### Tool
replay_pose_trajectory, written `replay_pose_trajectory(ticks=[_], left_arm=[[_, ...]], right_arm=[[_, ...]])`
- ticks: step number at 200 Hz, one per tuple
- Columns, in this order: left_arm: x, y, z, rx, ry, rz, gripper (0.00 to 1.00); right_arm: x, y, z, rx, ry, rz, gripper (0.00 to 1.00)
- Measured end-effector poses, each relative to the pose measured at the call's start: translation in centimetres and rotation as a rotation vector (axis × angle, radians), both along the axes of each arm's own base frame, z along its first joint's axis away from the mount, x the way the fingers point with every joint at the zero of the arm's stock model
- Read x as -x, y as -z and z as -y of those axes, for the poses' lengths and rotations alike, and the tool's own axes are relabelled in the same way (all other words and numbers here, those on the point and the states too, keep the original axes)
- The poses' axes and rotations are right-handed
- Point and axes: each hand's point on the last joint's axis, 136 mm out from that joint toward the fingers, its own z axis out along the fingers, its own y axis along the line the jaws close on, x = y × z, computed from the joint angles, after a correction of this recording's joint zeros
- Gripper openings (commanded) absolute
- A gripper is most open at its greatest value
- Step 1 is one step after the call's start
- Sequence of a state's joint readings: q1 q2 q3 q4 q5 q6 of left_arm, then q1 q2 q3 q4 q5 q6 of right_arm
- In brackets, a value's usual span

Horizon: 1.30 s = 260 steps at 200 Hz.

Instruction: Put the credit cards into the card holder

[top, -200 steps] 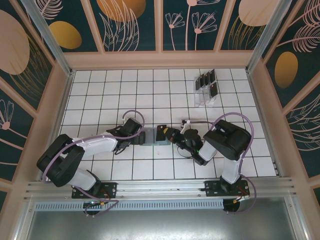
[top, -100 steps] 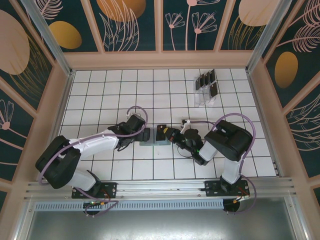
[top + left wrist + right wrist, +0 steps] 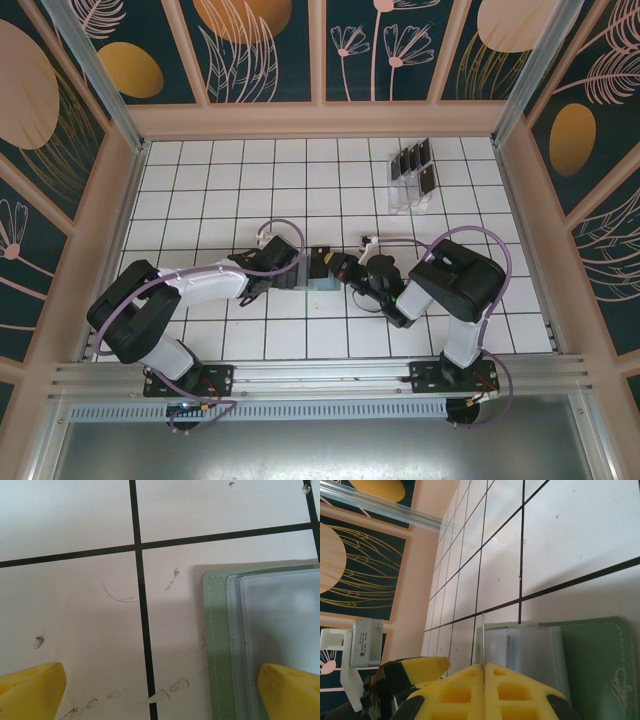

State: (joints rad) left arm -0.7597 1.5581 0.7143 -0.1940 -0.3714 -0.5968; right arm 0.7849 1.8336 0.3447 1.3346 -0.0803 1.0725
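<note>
From above, both arms meet mid-table at the card holder (image 3: 320,285); several credit cards (image 3: 413,160) stand in the clear rack (image 3: 400,200), well apart. At the left wrist, the left gripper (image 3: 160,695) gapes wide, holding nothing, 1 finger over the holder's clear sleeve (image 3: 280,620). At the right wrist, the right gripper (image 3: 484,672) pinches 1 card (image 3: 483,635) edge-on above that sleeve; I judge none stowed yet.

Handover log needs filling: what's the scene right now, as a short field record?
card holder: open, flat on table
left gripper: open, straddling holder's edge
right gripper: shut on card, edge-on over holder's sleeves
rack: far right, cards standing in it
</note>
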Motion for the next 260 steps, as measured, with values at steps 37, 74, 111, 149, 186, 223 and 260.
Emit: replay_pose_trajectory(ticks=[37, 74, 111, 149, 186, 223, 260], left_arm=[[-0.1, 0.1, 0.0, 0.014, -0.014, 0.008, 0.98], [-0.1, 0.2, 0.0, 0.024, -0.024, 0.014, 0.98], [0.0, 0.3, 0.2, 0.034, -0.028, 0.019, 0.99], [-0.1, 0.3, 0.2, 0.040, -0.030, 0.023, 0.98], [-0.1, 0.3, 0.2, 0.042, -0.031, 0.024, 0.99], [0.0, 0.3, 0.2, 0.043, -0.033, 0.024, 0.99], [0.1, 0.3, 0.2, 0.050, -0.041, 0.026, 0.98]], right_arm=[[-0.3, 0.3, -0.2, 0.010, -0.001, 0.006, 0.00], [-0.5, 1.0, -0.2, 0.027, 0.002, 0.001, 0.00], [-0.5, 1.9, -0.2, 0.043, 0.003, -0.015, 0.00], [-0.7, 2.2, -0.4, 0.047, 0.002, -0.019, 0.00], [-0.8, 2.4, -0.4, 0.048, 0.003, -0.021, 0.00], [-0.9, 2.3, -0.5, 0.045, 0.003, -0.018, 0.00], [-0.8, 2.3, -0.5, 0.045, 0.004, -0.018, 0.00]])
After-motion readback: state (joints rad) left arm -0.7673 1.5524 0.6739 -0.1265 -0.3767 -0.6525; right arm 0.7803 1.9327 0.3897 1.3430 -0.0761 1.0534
